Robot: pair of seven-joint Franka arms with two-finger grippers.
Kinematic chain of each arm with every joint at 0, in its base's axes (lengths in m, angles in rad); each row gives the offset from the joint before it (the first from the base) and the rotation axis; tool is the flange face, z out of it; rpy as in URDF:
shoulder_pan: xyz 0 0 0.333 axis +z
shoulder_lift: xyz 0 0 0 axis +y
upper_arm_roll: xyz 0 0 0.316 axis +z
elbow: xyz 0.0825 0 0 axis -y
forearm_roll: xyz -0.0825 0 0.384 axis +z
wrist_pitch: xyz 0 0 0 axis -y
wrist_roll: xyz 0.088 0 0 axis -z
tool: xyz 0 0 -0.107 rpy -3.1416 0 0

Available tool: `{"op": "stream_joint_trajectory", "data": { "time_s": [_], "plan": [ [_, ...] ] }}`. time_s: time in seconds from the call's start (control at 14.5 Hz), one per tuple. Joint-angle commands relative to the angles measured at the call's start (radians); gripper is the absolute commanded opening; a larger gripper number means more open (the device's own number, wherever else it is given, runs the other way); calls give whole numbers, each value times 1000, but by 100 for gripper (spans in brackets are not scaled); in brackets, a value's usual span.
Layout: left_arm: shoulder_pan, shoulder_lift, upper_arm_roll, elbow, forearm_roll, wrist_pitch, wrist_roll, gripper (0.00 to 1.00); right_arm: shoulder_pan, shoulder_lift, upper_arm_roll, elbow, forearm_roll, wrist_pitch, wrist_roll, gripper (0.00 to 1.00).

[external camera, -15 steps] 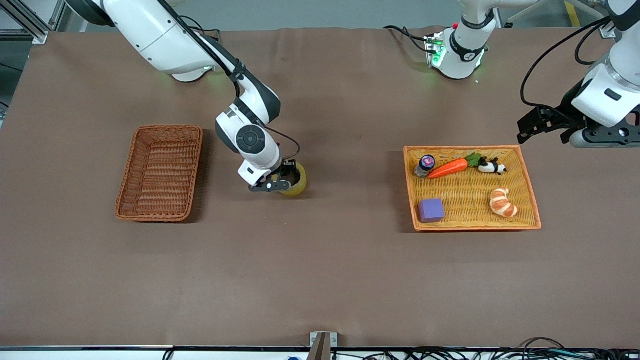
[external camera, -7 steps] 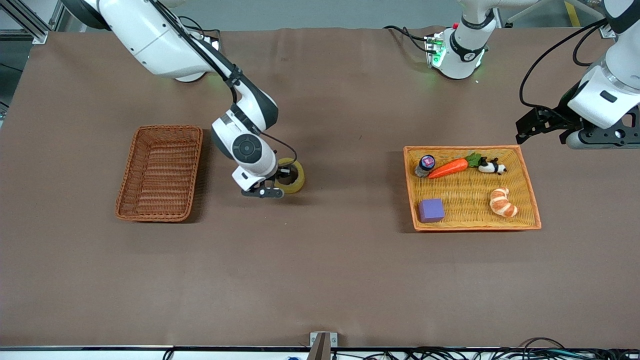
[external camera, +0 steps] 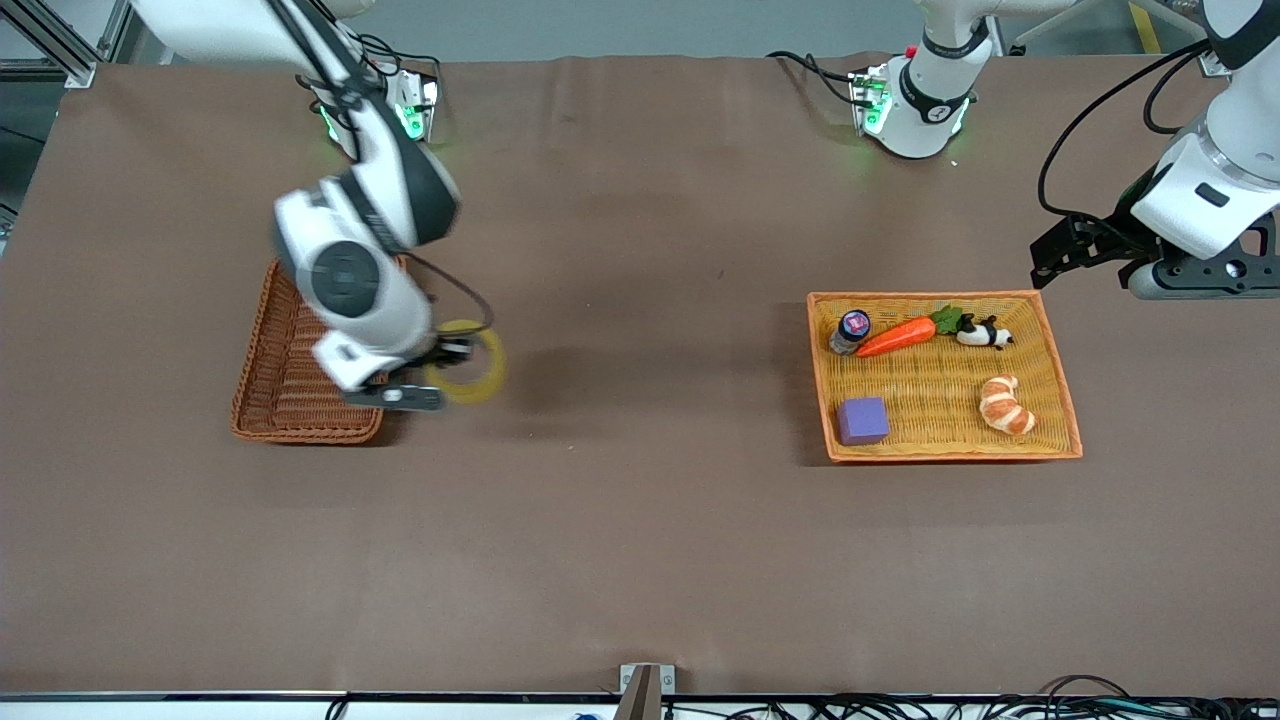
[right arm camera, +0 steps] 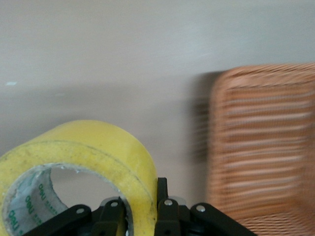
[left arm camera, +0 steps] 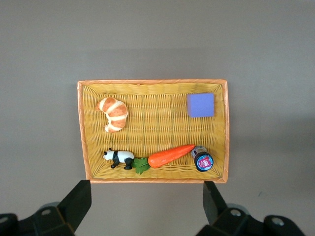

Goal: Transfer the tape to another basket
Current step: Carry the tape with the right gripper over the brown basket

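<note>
tape (external camera: 468, 362) in right pincer (external camera: 432, 368), ring tilted up

Brown-covered counter (external camera: 640, 520) with two baskets resting on it

The counter carries a dark reddish-brown wicker basket (external camera: 290, 390) toward the right arm's end; the right claw (external camera: 440, 365), clamped on the tape (external camera: 470, 375), hangs just beside this basket's edge, over bare counter. Toward the left arm's end a shallow orange-yellow woven tray (external camera: 1060, 400) sits directly on the cloth, well apart from the right claw; the left claw (left arm camera: 147, 206), jaws spread wide, is up above the counter just off that tray's edge on the side toward the robots' bases. The stretch of counter between the two baskets is plain brown cloth.
</note>
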Motion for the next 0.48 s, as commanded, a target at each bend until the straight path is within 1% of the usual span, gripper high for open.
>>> {"op": "stream_joint_trajectory", "data": {
  "time_s": [0.0,0.21,0.28,0.34,0.41],
  "plan": [
    [-1,6,-1,1,9,-1,5,100,-15,-159,-120,-203,-5,47,-186,0],
    [-1,9,-1,1,9,-1,3,100,-15,-183,-253,-323,-5,133,-356,0],
    [-2,10,-1,1,9,1,3,100,-16,-182,-296,-360,-5,183,-414,0],
    [-4,13,-1,1,9,1,3,100,-16,-179,-330,-395,-5,237,-456,0],
    [-4,15,-1,3,9,1,3,100,-16,-173,-350,-430,-5,286,-475,0]
  ]
}}
